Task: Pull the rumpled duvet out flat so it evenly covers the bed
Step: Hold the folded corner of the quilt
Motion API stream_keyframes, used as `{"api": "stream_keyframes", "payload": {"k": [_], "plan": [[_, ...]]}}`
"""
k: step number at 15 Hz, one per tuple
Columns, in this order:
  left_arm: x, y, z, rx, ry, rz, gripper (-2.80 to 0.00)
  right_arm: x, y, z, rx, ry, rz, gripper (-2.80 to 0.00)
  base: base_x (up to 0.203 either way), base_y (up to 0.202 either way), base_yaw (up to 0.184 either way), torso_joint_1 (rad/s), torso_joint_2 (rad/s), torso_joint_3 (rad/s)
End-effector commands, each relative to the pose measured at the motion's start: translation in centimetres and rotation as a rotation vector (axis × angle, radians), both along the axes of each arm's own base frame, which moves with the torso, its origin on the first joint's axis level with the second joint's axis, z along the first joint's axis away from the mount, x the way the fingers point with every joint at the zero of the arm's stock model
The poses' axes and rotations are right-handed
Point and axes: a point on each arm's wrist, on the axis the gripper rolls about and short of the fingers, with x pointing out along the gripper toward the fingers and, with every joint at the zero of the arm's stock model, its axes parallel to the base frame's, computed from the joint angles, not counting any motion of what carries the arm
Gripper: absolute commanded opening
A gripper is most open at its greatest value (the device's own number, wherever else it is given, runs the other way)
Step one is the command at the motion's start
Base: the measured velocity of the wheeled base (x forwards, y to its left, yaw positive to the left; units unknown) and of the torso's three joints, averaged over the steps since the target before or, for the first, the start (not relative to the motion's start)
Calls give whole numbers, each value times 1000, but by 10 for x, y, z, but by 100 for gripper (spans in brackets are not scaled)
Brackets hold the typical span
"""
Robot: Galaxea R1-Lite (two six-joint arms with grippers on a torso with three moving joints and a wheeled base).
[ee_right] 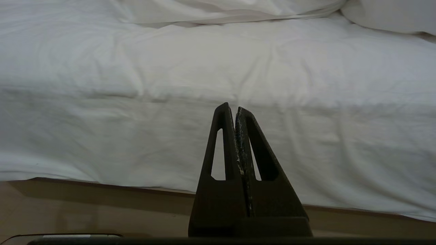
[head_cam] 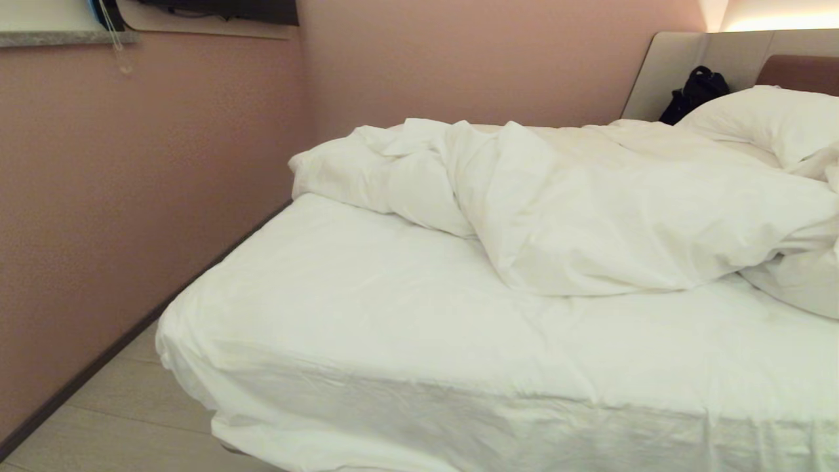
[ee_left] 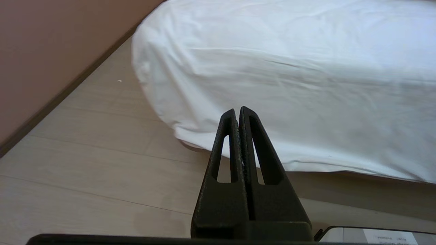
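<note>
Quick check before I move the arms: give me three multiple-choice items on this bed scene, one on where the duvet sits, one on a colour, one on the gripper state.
1. Where is the puffy white duvet on the low white-sheeted bed?
A. Bunched toward the far side
B. Spread flat over the whole mattress
C. On the floor

2. What colour is the wall beside the bed?
A. Green
B. Dusty pink
C. Dark blue

3. How do the jaws of the left gripper and right gripper stand?
A. Both wide open
B. Both shut on the duvet
C. Both shut, holding nothing

Answers: 1 A, the duvet lies heaped along the far side, with the near-side sheet bare. 2 B, the head view shows pink. 3 C, each wrist view shows the jaws pressed together in free air before the bed's side.
</note>
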Motion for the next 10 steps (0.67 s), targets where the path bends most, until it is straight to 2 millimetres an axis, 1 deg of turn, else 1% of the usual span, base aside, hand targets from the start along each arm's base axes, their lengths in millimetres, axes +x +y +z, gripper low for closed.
{"api": "stream_keyframes", "payload": {"k": [1,10], "plan": [[0,0,0,-1,1,1,-280,0,0,0,0,0,1,-280,0,-192,1,-2,2,3],[0,0,0,-1,1,0,-280,0,0,0,0,0,1,-280,0,-195,-1,3,3,2]]}}
